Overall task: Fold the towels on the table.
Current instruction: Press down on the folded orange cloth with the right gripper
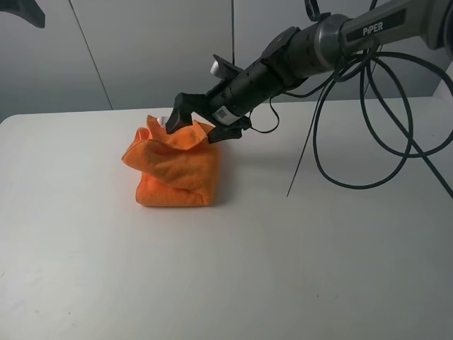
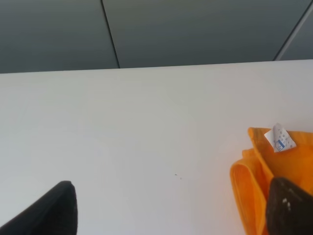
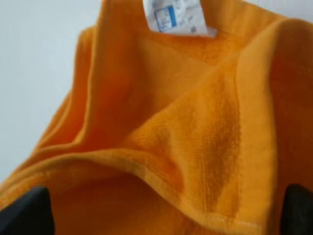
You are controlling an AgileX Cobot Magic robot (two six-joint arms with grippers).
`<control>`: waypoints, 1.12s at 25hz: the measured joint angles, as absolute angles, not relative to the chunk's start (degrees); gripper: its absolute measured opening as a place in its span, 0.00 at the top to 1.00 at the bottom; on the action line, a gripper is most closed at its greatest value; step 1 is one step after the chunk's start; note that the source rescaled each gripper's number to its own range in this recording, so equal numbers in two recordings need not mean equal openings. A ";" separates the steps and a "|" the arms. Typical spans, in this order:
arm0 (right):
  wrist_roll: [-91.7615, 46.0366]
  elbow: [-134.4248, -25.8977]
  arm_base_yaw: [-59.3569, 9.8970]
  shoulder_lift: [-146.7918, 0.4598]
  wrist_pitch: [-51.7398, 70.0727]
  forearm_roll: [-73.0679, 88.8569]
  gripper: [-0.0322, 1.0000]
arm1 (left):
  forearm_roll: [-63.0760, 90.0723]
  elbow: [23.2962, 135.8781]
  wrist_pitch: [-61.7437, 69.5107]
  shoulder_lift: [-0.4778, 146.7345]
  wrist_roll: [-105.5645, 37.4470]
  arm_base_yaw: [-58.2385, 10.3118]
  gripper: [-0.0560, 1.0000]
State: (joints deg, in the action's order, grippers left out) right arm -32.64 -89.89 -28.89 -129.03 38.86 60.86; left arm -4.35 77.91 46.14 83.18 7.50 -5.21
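The orange towel [image 1: 173,166] lies bunched in a loose heap left of centre on the white table [image 1: 318,248], its top edges standing up. My right gripper [image 1: 195,131] reaches across from the right and stands open astride that raised edge, one finger on each side. In the right wrist view the towel [image 3: 161,127] fills the frame between the two dark fingertips [image 3: 24,213], with its white label [image 3: 173,17] beyond. My left gripper [image 2: 171,215] is open over bare table [image 2: 122,137], nothing between its fingers. The towel [image 2: 252,186] and its label [image 2: 280,138] show beside one finger.
Black cables [image 1: 368,142] hang in loops from the right arm down to the table's back right. A grey wall runs behind the table's far edge [image 2: 146,67]. A bit of the left arm [image 1: 21,10] shows high at the top left corner.
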 joint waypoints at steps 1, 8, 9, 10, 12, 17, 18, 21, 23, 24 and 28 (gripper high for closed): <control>-33.29 -89.89 -28.89 -129.03 38.62 62.18 0.00 | -4.35 77.91 46.14 83.18 7.50 -5.21 0.00; -39.63 -89.89 -29.39 -129.75 37.02 72.40 0.00 | -3.47 77.91 46.48 83.18 7.50 -5.21 0.00; -40.91 -89.89 -29.78 -129.75 36.34 74.48 0.00 | -3.40 77.91 46.56 83.18 7.50 -5.21 0.00; -42.31 -89.89 -30.24 -129.75 35.77 76.31 0.00 | -3.28 77.91 46.56 83.18 7.50 -5.21 0.00; -44.12 -89.89 -30.94 -130.09 34.50 78.96 0.00 | -3.28 77.91 46.71 83.18 7.50 -5.21 0.00; -46.86 -90.94 -32.44 -132.93 33.42 83.37 0.00 | -3.06 77.91 47.41 83.04 7.40 -5.21 0.00; -47.09 -91.75 -32.70 -133.68 33.54 83.63 0.00 | -3.06 77.91 47.41 83.05 7.40 -5.21 0.00; -47.22 -94.90 -34.69 -134.68 33.65 84.38 0.00 | -2.94 77.91 47.41 83.05 7.40 -5.21 0.00; -47.33 -96.77 -36.26 -134.68 32.96 84.59 0.00 | -2.94 77.91 47.53 83.05 7.40 -5.21 0.00; -47.33 -97.61 -37.05 -134.68 32.82 84.59 0.00 | -2.85 77.91 47.53 83.05 7.40 -5.21 0.00; -47.33 -98.70 -38.79 -134.98 31.72 84.79 0.00 | -2.85 77.91 47.61 82.92 7.40 -5.21 0.00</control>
State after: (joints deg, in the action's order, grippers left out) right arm -47.33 -98.70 -38.79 -134.98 31.72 84.79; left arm -2.85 77.91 47.61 82.92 7.40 -5.21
